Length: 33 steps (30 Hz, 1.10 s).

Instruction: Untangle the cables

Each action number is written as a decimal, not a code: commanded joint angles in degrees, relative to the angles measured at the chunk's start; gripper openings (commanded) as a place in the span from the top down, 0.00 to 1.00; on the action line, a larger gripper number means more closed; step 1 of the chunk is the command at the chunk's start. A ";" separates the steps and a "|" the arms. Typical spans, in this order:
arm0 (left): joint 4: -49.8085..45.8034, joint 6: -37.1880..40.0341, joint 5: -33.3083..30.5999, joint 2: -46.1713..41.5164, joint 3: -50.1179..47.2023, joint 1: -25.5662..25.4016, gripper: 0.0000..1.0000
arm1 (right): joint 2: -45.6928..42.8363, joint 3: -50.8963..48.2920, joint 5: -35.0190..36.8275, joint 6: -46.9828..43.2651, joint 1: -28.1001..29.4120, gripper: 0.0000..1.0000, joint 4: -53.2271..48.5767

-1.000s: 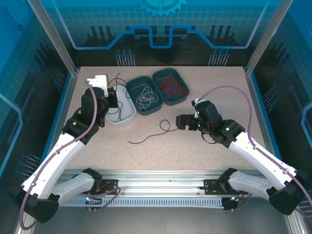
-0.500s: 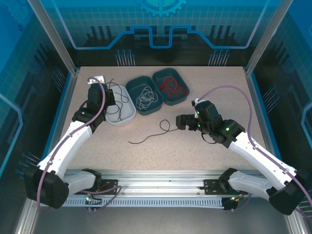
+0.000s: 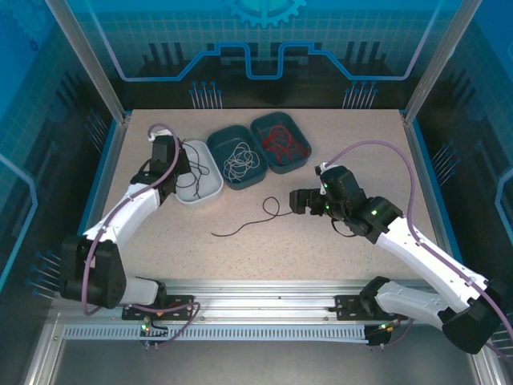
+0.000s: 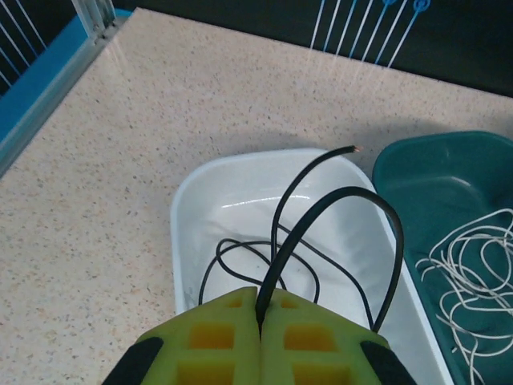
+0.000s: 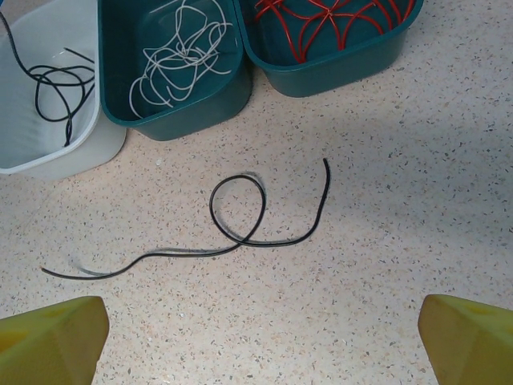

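Note:
My left gripper (image 3: 183,166) (image 4: 260,309) is shut on a black cable (image 4: 353,190) over the white tray (image 3: 210,191) (image 4: 180,210). The cable arches up from the pads and drops back into the tray, where another black loop lies. A second black cable (image 3: 255,219) (image 5: 285,243) lies loose on the table, curled into one loop. My right gripper (image 3: 295,200) (image 5: 260,329) hangs open just to the right of it, with nothing between its fingers (image 5: 52,337). Whitish cables (image 3: 239,160) (image 5: 176,56) fill the middle teal tray. Red cables (image 3: 280,143) (image 5: 329,20) fill the right teal tray.
The three trays stand in a row at the back of the table, white (image 5: 48,164) at the left. A blue rail (image 4: 48,88) borders the table's left edge. Bare tabletop surrounds the loose cable.
The left arm has stretched out and its wrist has come down toward the white tray, still gripping the black cable. The right arm and the loose cable have not moved.

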 commanded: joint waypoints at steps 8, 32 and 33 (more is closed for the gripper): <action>-2.06 -4.95 6.32 4.91 0.77 0.37 0.95 | -0.07 0.95 1.16 0.49 -0.58 0.00 -0.99; -17.17 -3.23 -16.01 15.58 7.61 -7.10 0.88 | -1.48 -0.72 1.46 0.93 -0.58 0.00 -0.77; -17.30 -3.15 -16.40 16.02 8.01 -7.19 0.88 | -1.75 -0.90 1.59 1.02 -0.58 0.00 -0.85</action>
